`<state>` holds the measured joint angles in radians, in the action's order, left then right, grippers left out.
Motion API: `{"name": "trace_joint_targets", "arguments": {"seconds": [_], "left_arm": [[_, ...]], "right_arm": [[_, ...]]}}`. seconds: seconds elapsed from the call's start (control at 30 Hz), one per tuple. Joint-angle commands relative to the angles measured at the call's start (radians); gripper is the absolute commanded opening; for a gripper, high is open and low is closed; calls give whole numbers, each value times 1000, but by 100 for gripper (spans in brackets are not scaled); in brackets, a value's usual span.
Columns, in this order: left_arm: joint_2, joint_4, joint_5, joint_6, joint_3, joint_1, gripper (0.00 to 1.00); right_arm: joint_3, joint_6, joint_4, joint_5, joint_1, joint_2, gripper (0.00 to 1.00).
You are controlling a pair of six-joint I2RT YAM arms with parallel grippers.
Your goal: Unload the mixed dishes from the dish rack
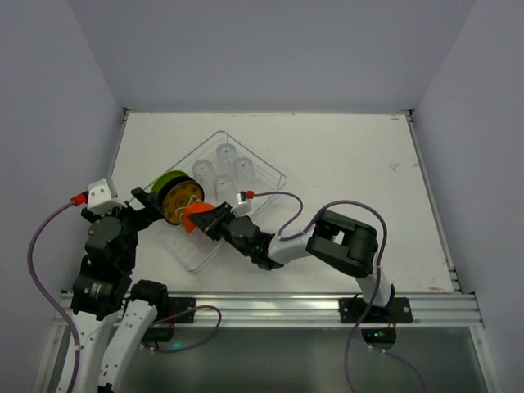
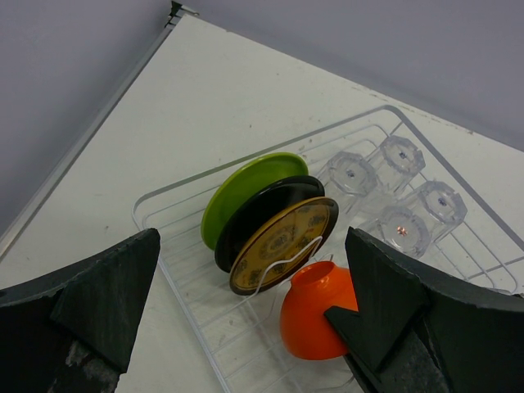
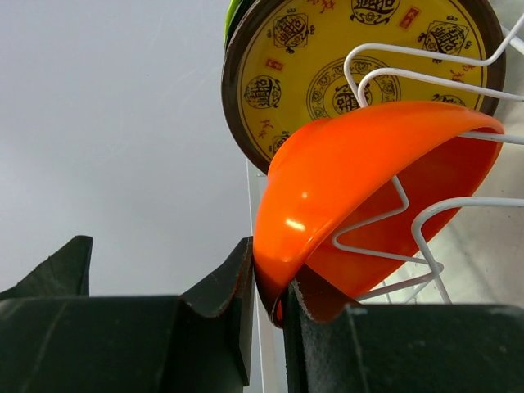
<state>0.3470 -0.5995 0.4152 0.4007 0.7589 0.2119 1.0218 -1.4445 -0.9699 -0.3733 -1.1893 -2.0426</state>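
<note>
Found large rectangular see-through dish rack with thin wire ridges lying askew on white worktop, left of centre. Noted small glossy orange-red bowl inside the rack's near half, tilted on edge among white wire prongs, just in front of a yellow patterned plate with dark rim. Recorded right gripper pinched narrow on the bowl's rim, one finger against the outer wall, the other inside. Saw round lime-green plate and glossy black plate standing on edge behind the yellow one, all three packed close. Counted four small clear tumblers clustered in the rack's far half. Logged left gripper spread wide, holding nothing, just beside the rack's left side near the plates.
</note>
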Motion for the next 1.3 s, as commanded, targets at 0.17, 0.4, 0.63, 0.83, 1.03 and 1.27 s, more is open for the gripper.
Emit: {"name": "trace_joint_targets", "arguments": {"seconds": [0.17, 0.4, 0.63, 0.83, 1.03, 1.27], "left_arm": [[0, 43, 0, -14, -1, 9, 100], [1, 43, 2, -14, -1, 9, 100], [3, 43, 4, -13, -1, 9, 100], [-6, 38, 8, -13, 2, 9, 100], [-22, 38, 11, -13, 3, 9, 100], [-22, 38, 10, -13, 3, 9, 100]], "right_arm": [[20, 62, -380, -4, 16, -19, 0], [-15, 124, -496, -3, 14, -41, 0], [-23, 162, -527, 23, 22, -30, 0], [7, 216, -576, 132, 45, -15, 0], [24, 237, -587, 212, 66, -11, 0], [80, 236, -638, 339, 89, -60, 0]]}}
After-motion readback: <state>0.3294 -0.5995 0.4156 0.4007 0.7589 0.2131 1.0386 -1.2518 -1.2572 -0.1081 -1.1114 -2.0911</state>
